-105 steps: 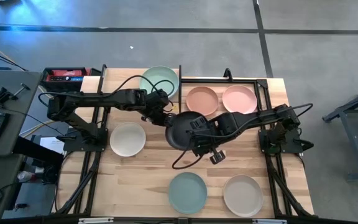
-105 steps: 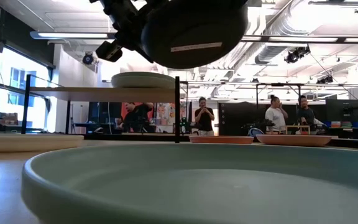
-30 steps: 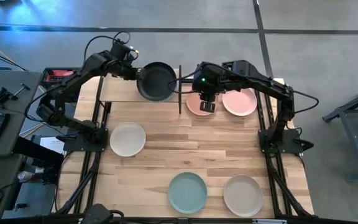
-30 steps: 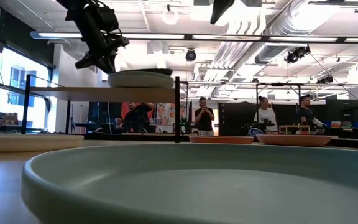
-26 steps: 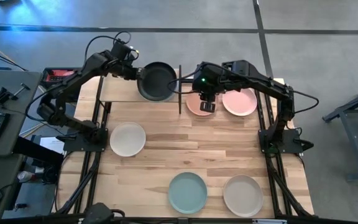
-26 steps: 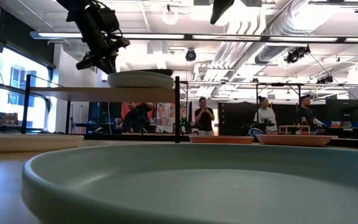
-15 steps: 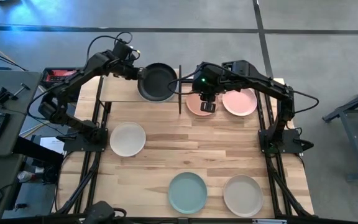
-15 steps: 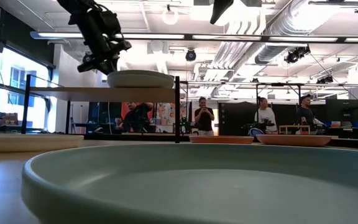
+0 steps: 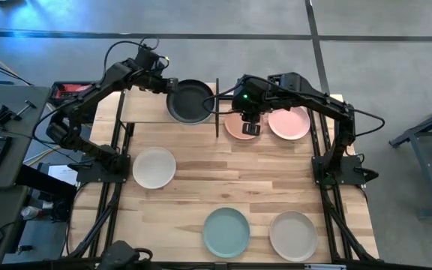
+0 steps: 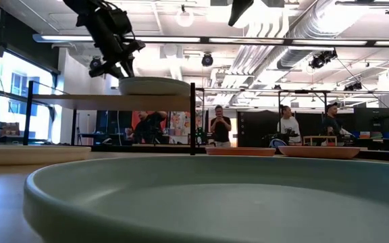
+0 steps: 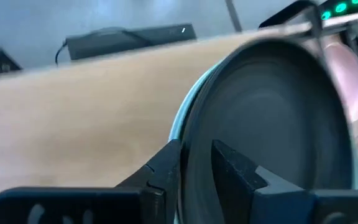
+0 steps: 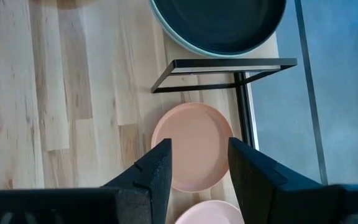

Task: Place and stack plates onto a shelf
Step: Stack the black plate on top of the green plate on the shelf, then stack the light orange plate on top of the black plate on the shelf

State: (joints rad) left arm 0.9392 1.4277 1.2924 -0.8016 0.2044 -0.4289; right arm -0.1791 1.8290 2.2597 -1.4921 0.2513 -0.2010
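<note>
A black plate (image 9: 190, 101) lies nested in a pale green plate (image 12: 185, 45) on the right end of the shelf (image 9: 147, 109). My left gripper (image 9: 163, 85) is open at the black plate's left rim (image 11: 190, 146), one finger outside it and one over its inside. My right gripper (image 12: 199, 165) hangs open above a salmon plate (image 12: 194, 146) that lies flat on the table right of the shelf, with nothing between its fingers. In the low view the stack (image 10: 154, 86) sits on the shelf board (image 10: 107, 100), with my left gripper (image 10: 118, 65) just above its left edge. My left gripper straddles the black plate's left rim (image 11: 190, 146), slanting down from the table's left. I cannot tell whether either finger (image 11: 235, 171) still touches it. The plate lies flat in the green plate.
A pink plate (image 9: 289, 122) lies beside the salmon one. A white plate (image 9: 154, 166), a teal plate (image 9: 226, 232) and a beige plate (image 9: 292, 235) lie on the tabletop nearer the front. The shelf's black post (image 9: 217, 112) stands between both grippers. People stand in the room behind.
My left gripper has opened and let go of the black plate. The plate's raised edge has dropped, and it now lies flat in the green plate on the shelf. My right arm has moved up and sideways.
</note>
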